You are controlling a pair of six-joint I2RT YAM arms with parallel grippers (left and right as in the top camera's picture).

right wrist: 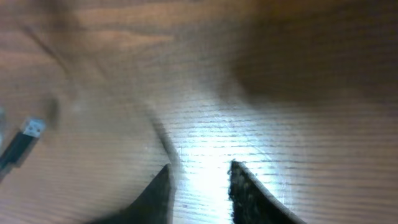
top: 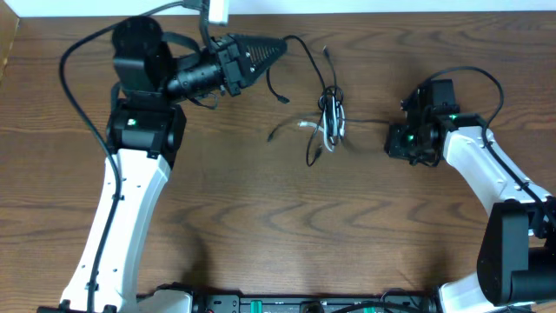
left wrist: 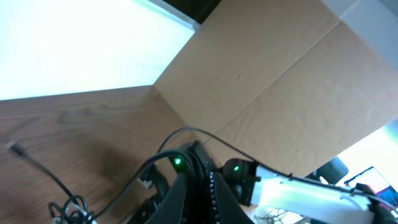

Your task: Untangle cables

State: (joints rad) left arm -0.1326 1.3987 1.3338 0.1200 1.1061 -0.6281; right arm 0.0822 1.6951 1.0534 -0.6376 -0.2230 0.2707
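The left fingers (left wrist: 186,200) are pressed together. From overhead they appear to pinch the black cable (top: 313,63) at their tip, with a short loose end hanging below and the longer run curving down into the tangle (top: 331,117). The right fingers (right wrist: 245,194) stand slightly spread, low over bare surface (right wrist: 205,93) with the end of a thin black cable between them. A blurred plug (right wrist: 31,129) lies off to their left. The tangle sits mid-surface between the arms, nearer the right fingers. The white cable (top: 300,129) trails out of its left side, and its loops are wound in with the black ones. The step in hand looks like the right side taking a hold near the tangle so the arms can pull against each other. To do it well, the right fingers should probably close on the white cable alone, just beside the tangle, since gripping the whole clump would only tighten it. The left pinch needs to be firm, with a slow pull along the surface and away from the right, so the black loops slide out rather than cinch. Such a thin cord can slip, so the pinch is worth checking first.
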